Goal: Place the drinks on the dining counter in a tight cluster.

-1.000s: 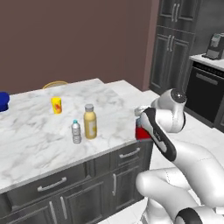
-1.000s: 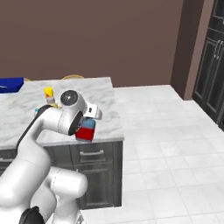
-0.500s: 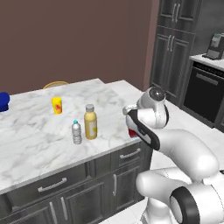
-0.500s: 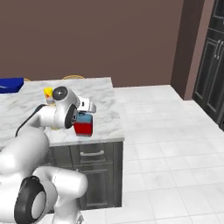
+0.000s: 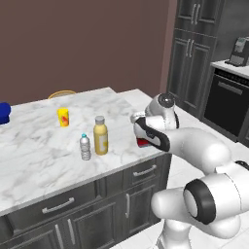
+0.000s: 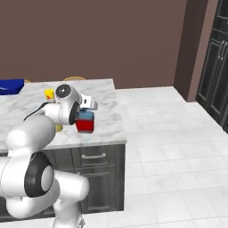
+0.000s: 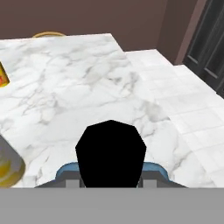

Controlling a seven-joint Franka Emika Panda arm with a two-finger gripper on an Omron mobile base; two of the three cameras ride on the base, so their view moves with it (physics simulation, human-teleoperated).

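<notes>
Right base view: gripper [image 6: 84, 116] clamped on the squat red-and-blue bottle [image 6: 85, 122], over the dining counter [image 6: 109, 116] near its right edge.
Hand view: black cap [image 7: 111, 153] directly below.
Left base view: water bottle [image 5: 85, 147] just beside yellow bottle [image 5: 100, 135], apart from the held bottle.
Yellow cup [image 5: 63, 116]: farther back.

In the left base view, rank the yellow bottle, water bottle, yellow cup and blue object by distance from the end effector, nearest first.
The end effector holds the red-and-blue bottle at the counter's right edge.
1. Yellow bottle, just to its left.
2. Water bottle, beside that, slightly further left.
3. Yellow cup, further back and left.
4. Blue object, at the far left edge.
</notes>
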